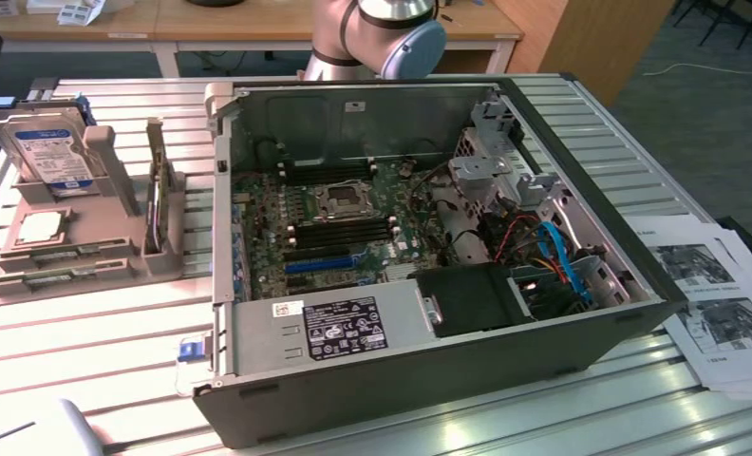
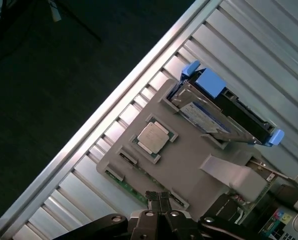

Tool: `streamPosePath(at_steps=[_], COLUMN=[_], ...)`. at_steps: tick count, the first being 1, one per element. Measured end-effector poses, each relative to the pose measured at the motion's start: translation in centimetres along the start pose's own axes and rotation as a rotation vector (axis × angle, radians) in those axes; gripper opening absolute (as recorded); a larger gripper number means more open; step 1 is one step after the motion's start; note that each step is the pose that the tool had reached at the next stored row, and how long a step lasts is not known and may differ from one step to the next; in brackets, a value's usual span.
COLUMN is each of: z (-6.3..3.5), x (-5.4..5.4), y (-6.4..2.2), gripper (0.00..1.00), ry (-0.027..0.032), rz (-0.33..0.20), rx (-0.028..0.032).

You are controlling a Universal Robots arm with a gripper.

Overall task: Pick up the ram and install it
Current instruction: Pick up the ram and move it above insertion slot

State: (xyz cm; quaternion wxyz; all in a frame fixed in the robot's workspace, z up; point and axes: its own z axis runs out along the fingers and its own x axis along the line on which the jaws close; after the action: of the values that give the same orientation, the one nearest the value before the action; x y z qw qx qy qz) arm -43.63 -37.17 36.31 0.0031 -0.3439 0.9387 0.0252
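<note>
One gripper [image 2: 159, 197] — closed together, empty, near ram [image 2: 126, 186] in grey tray [image 2: 189, 155]; hard drive [image 2: 206, 116] label unreadable

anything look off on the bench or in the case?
Nothing stands out. The ram stands on edge in its holder slot, close by the shut gripper. The hard drive leans in its cradle, and the case lies open on its side.
</note>
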Motion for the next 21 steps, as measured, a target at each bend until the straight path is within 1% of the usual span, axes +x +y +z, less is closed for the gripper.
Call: streamPosePath(at_steps=[21], z=[0.00], x=[0.00], y=[0.00], gripper=[0.10], ry=[0.0115], rz=[-0.254], rx=[-0.0059])
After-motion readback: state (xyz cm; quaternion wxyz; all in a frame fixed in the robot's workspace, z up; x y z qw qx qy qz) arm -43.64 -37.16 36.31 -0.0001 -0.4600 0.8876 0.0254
